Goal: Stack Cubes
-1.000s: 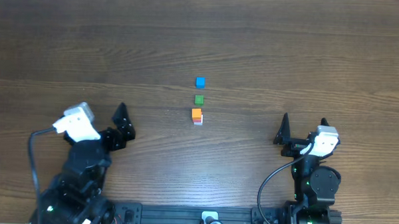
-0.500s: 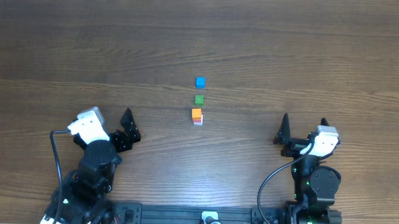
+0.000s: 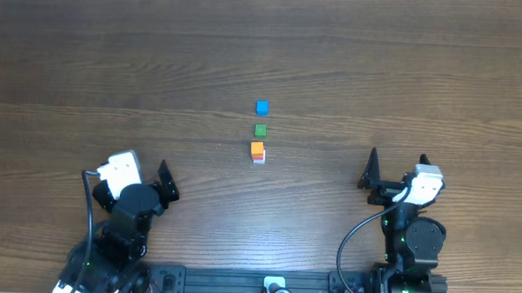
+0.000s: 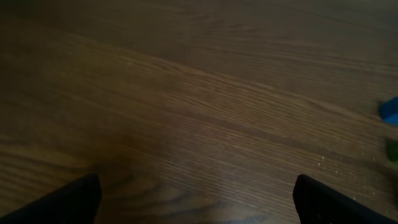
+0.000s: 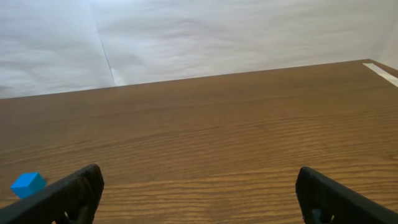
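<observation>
– Comparing with the picture of one second ago, what is found changed?

– The left arm (image 3: 128, 207) is seen drawn back toward its base. Because of this the left end effector (image 4: 196, 190) is now found nearer to the bottom edge of the top view than before. The right arm (image 3: 412, 234) is found at the same place, and no cube has been shifted.

– How are the end effectors held?

– Both are opened wide, and nothing is gripped by either of them. In the left wrist view only bare wood of the surface (image 3: 377, 64) is seen between the two fingers. The right end effector (image 3: 397, 166) is pointed up the surface and is kept well apart from the cubes.

– Where are the cubes placed, and how many are counted?

– Five cubes are counted. They are laid in a short line at the middle of the surface, between the two arms. The blue cube (image 3: 261, 107) is placed farthest from the bases. The green cube (image 3: 261, 130) is placed near it, with a gap between them. The orange cube (image 3: 257, 148) is set on top of a red cube and a pale cube (image 3: 259, 159), of which only a thin edge is seen. One stack of three is thus made, and two cubes are left single on the surface. Two arms and two end effectors are counted.
</observation>
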Available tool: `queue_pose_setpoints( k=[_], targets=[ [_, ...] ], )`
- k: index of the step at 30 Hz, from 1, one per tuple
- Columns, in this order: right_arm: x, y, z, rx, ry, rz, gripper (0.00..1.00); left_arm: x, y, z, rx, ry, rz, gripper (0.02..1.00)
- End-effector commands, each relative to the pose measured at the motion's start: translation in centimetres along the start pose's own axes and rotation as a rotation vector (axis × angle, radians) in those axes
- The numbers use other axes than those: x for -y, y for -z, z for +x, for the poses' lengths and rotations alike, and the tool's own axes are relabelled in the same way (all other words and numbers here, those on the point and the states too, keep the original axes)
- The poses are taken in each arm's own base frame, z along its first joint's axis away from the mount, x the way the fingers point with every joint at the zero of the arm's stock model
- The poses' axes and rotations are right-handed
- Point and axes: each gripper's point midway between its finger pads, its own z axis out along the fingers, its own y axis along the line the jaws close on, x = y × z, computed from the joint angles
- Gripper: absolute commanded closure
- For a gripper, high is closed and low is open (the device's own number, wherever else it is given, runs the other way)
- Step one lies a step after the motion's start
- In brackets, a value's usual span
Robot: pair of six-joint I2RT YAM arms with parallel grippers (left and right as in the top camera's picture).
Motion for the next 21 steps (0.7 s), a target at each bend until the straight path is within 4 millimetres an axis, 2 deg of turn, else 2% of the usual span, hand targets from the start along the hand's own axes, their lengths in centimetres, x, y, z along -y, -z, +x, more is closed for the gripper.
queue_pose_setpoints(
  k=[1, 4, 9, 13, 21],
  targets=[
    [0.3, 0.0, 0.1, 0.002, 0.007, 0.015, 0.009, 2.6, 0.4, -0.3, 0.008, -0.189, 0.158, 0.02],
    [0.3, 0.0, 0.1, 0.002, 0.007, 0.015, 0.007, 3.6, 0.7, -1.2, 0.04, -0.22, 0.231, 0.018],
    [0.3, 0.0, 0.1, 0.002, 0.007, 0.015, 0.007, 3.7, 0.9, -2.4, 0.076, -0.179, 0.272, 0.018],
    [0.3, 0.0, 0.1, 0.002, 0.007, 0.015, 0.007, 4.6, 1.6, -3.4, 0.136, -0.278, 0.353, 0.018],
    [0.3, 0.0, 0.1, 0.002, 0.007, 0.015, 0.009, 2.9, 2.0, -4.9, 0.21, -0.237, 0.304, 0.018]
  ],
)
